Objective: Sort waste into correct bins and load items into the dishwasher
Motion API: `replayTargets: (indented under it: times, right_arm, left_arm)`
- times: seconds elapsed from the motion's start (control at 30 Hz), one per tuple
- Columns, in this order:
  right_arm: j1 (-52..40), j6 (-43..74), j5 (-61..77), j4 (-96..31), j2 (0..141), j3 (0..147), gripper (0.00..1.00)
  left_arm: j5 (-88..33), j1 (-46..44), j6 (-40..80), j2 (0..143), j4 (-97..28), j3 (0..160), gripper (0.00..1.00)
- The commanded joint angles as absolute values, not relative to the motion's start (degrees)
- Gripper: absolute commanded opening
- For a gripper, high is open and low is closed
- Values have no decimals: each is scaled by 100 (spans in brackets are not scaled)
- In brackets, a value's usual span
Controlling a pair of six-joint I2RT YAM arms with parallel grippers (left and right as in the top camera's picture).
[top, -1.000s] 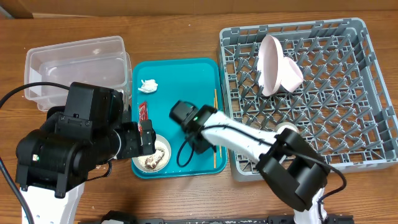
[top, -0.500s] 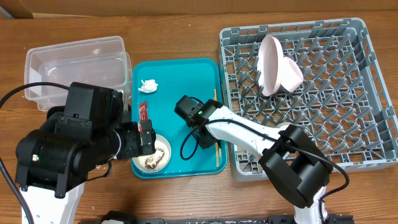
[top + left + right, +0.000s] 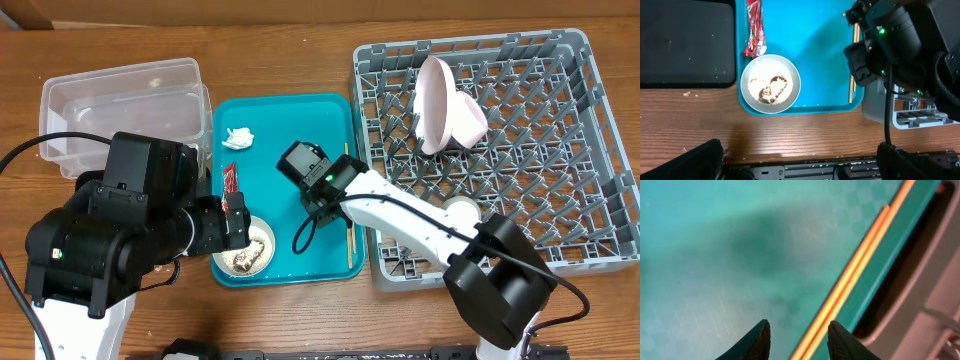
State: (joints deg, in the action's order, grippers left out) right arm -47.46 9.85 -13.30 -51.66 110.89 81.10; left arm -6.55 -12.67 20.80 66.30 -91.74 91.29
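noted large grey dish rack at table right, with pinkish-white plate standing on edge among pegs in far half and a white dish leaning against it. teal tray just left of rack, touching or nearly so. clear tub at far left, black tray beside teal tray's left edge. found white bowl in near-left corner of teal tray, holding rice-like scraps with brown bits. left gripper over near table edge, fingers spread wide, holding nothing. right gripper low over teal tray, jaws partly apart, not clamped. red wrapper flat on tray, lower end touching bowl rim. chopsticks along tray's right edge, near end passing under gap between right fingertips. crumpled tissue at tray's far left.
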Motion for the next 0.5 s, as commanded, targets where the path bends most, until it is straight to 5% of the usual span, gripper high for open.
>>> replayTargets:
  times: [0.0,0.47]
  right_arm:
    - [-4731,768,-1291,-5105,11257,8014,39]
    - [-4355,1007,-1538,-5070,11504,8014,39]
  left_arm:
    - [-578,-1288,1988,6637,-9164,9201,100]
    - [-578,-1288,1988,6637,-9164,9201,100]
